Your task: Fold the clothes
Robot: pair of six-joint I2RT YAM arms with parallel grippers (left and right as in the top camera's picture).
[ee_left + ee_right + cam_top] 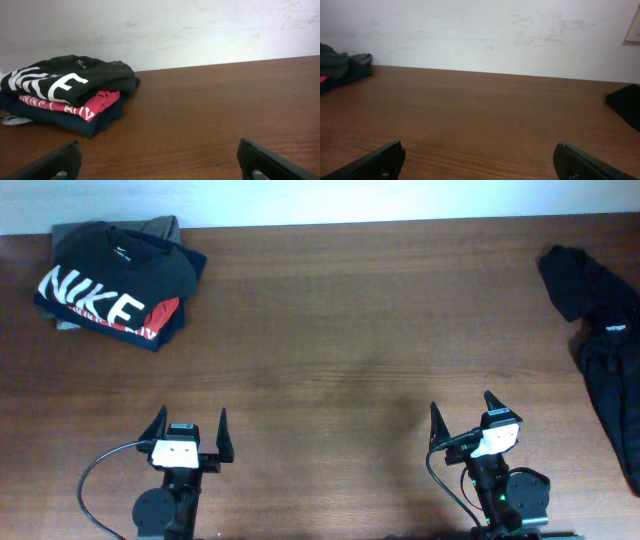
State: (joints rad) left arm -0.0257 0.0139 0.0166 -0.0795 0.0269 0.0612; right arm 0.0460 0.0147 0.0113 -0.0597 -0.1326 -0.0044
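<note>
While both arms sit at the bottom of the frame, we see the left gripper (pixel 190 428) and right gripper (pixel 462 410) with fingers spread apart, holding nothing. Black top (pixel 600 300) lies crumpled at the right edge, well apart from both. Folded pile (pixel 115 280) upper left.

Folded garment stack (pixel 115 285) at table's (pixel 330 330) far-left corner, black NIKE T-shirt (pixel 120 265) on top.

You can read "NIKE" in big white letters on the folded black cotton T-shirt (pixel 115 265) topping the stack. White lettering on the red printed panel (pixel 80 106) beneath it, and the tiny white print on the crumpled black fabric top (pixel 588 285), are illegible.
</note>
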